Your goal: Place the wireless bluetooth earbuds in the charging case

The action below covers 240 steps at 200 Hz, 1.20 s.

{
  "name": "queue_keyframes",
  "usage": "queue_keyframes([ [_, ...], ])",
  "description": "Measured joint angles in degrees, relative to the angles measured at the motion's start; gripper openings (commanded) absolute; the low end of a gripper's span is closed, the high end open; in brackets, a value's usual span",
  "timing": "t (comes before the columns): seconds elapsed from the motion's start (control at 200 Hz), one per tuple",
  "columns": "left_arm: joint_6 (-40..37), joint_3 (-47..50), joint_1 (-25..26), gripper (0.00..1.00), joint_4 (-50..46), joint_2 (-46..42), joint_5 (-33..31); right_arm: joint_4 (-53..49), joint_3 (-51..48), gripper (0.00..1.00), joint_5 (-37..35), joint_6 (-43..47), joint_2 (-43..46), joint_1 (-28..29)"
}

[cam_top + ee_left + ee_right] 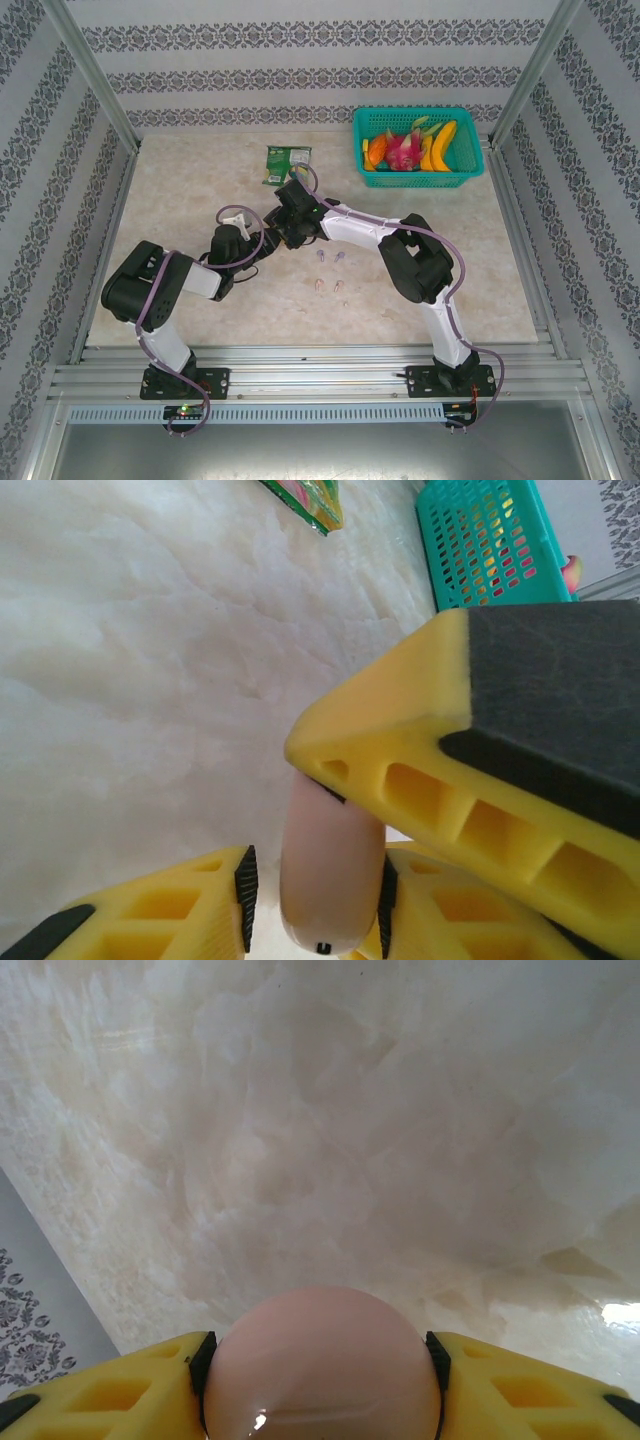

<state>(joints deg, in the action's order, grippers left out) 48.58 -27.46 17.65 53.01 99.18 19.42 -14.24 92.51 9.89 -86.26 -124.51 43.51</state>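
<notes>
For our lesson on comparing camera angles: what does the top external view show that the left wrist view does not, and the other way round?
Top external's own: four earbuds lying loose on the table. Left wrist's own: the pink case, edge-on between the left gripper's fingers. Shared: the teal basket, the green packet and the marbled table.

walls [320,62] — grey damask-striped paper | tabletop [180,190] — pale marbled beige | aluminium rails [320,380] at near edge | light even

The round pink charging case [320,1370] is being gripped (lid unclear); lilac earbuds [322,256] and pink earbuds [320,285] are lying on the table [200,190].
</notes>
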Motion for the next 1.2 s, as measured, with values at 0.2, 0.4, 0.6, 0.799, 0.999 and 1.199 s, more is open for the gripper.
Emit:
queue_keyframes([
  [0.2, 0.17, -0.35, 0.31, 0.23, 0.17, 0.44, 0.00, 0.55, -0.55, 0.54, -0.13, -0.46, 0.02, -0.17],
  [0.4, 0.33, -0.48, 0.31, 0.14, 0.17, 0.48, 0.00, 0.76, -0.55, 0.56, -0.35, -0.46, 0.02, -0.26],
  [0.6, 0.31, -0.48, 0.31, 0.10, -0.09, 0.35, -0.46, 0.79, -0.55, 0.71, 0.11, -0.48, 0.37, -0.28],
  [0.799, 0.02, -0.70, 0.31, 0.09, -2.40, -1.68, -0.63, 0.79, -0.55, 0.77, 0.68, 0.52, 3.02, -1.64],
  [0.999, -3.37, -2.91, 0.24, 0.04, -11.08, -6.84, 1.55, 1.46, -2.69, 0.81, 0.92, 6.45, 9.09, -6.16],
  [1.199, -9.99, -8.28, -1.16, 0.03, -22.95, -14.19, 8.00, 11.32, -16.87, 0.79, 5.70, 19.71, 18.86, -10.95],
])
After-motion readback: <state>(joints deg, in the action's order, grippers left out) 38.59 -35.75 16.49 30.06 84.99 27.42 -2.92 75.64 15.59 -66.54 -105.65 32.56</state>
